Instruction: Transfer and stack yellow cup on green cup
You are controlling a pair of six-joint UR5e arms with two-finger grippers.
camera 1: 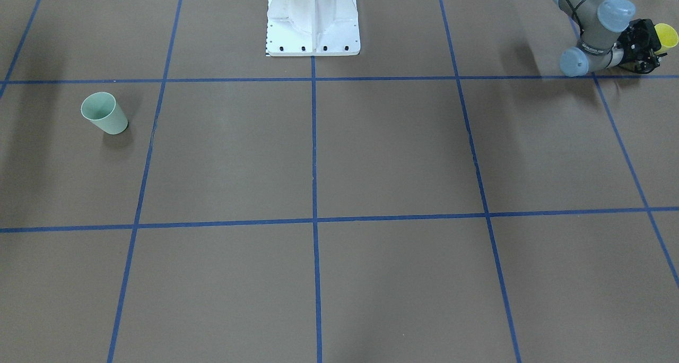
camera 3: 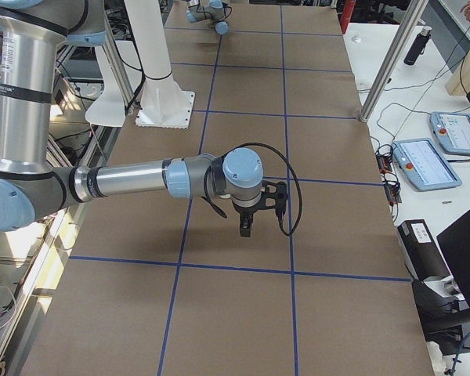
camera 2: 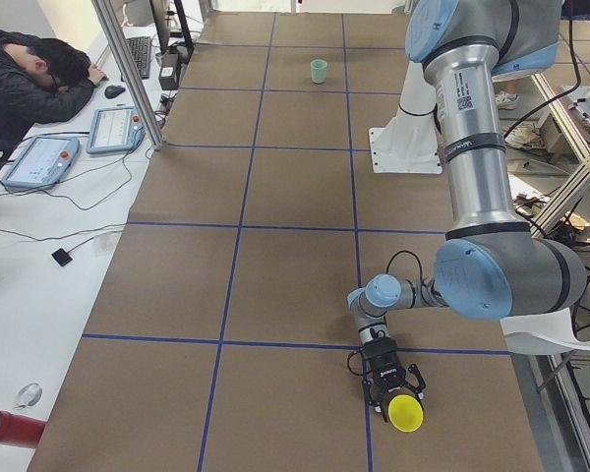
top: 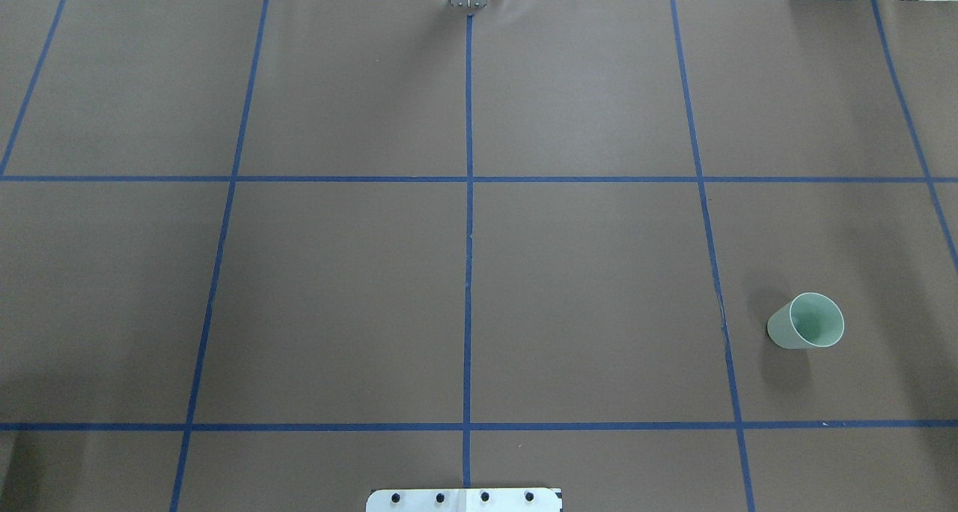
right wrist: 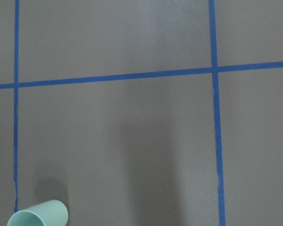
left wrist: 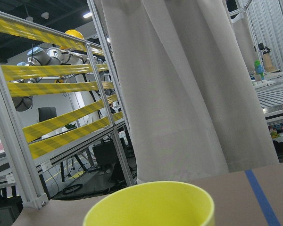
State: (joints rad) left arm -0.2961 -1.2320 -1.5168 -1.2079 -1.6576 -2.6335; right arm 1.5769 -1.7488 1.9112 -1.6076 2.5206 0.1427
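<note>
Find the yellow cup (camera 2: 406, 413) upright, axis vertical, far out on the base's (camera 1: 313, 23) left side, at the tips of the left gripper (camera 2: 401, 396) reaching in level; cannot tell whether clamped or merely around it. Find the green cup (top: 807, 320) upright, well apart on the base's right side, nearer the right gripper (camera 3: 245, 230), finger state there impossible to tell. Likely calls for a carry across past the base first.
</note>
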